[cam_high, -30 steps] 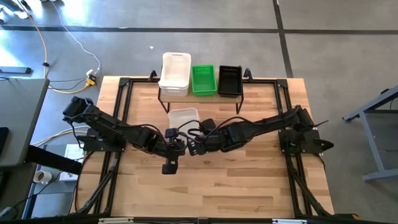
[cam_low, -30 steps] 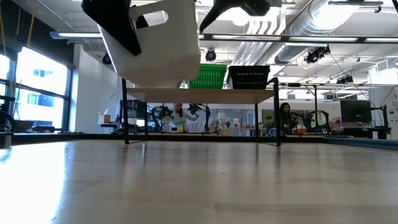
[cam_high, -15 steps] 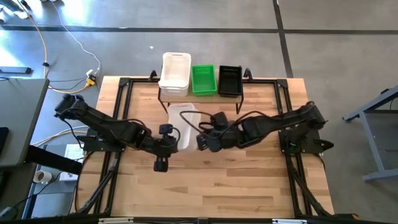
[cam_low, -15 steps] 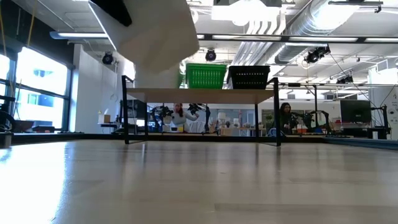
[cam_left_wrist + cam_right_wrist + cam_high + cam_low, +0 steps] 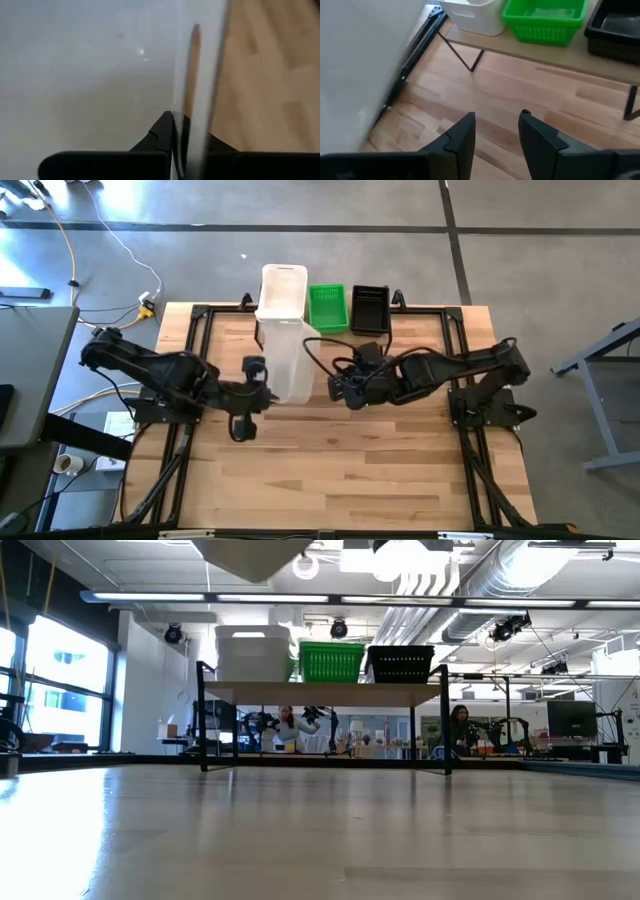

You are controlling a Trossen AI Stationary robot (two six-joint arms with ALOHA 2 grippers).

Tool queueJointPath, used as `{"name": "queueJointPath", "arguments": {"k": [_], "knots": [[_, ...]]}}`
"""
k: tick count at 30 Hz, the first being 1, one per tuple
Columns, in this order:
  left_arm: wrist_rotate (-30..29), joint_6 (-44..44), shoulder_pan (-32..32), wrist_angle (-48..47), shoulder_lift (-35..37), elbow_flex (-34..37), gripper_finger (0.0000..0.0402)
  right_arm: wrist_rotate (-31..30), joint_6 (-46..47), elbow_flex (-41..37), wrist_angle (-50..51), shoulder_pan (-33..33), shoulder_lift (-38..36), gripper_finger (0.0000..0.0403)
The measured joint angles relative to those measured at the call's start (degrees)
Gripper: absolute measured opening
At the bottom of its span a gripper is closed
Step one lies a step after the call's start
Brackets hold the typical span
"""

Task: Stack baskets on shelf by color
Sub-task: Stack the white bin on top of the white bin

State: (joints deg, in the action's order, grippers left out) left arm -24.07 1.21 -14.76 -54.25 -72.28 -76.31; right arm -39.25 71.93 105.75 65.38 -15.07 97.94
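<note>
Left hand carries a white basket toward the shelf's white stack.

The left hand (image 5: 252, 383) is clamped on the wall of the white basket (image 5: 287, 360), held high above the desk (image 5: 330, 470) in the low view. From that hand, the white stack (image 5: 283, 292) on the shelf (image 5: 320, 693) lies toward 1 o'clock in the high view, with the carried basket's long axis running 12 to 6, in line with the stack. The right hand (image 5: 342, 390) sits at the basket's 3 o'clock, fingers apart and empty. The green basket (image 5: 326, 305) and black basket (image 5: 370, 305) sit beside the white stack. The left arm is plainly nearer for the placing.
</note>
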Motion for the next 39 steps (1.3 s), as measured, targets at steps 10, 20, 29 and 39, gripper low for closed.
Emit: {"name": "queueJointPath", "arguments": {"k": [10, 20, 29, 39], "knots": [[-3.85, -15.12, 10.90, -11.00, 0.19, -11.76, 0.0000, -1.68, 0.02, -0.02, 0.41, 0.43, 0.21, 0.0133], [-0.06, -30.87, 28.01, -11.96, 0.18, -16.16, 0.0000, -4.27, 0.02, -0.02, 2.23, 0.95, 0.21, 0.0133], [8.02, -41.99, 42.71, -12.01, -1.22, -16.16, 0.0000, -2.20, -0.45, -0.04, 7.64, 4.49, 0.21, 0.0133], [12.75, -45.71, 50.07, -12.61, -5.29, -18.53, 0.0000, 3.64, -9.30, -0.04, 9.45, 12.94, 0.21, 0.0133]]}}
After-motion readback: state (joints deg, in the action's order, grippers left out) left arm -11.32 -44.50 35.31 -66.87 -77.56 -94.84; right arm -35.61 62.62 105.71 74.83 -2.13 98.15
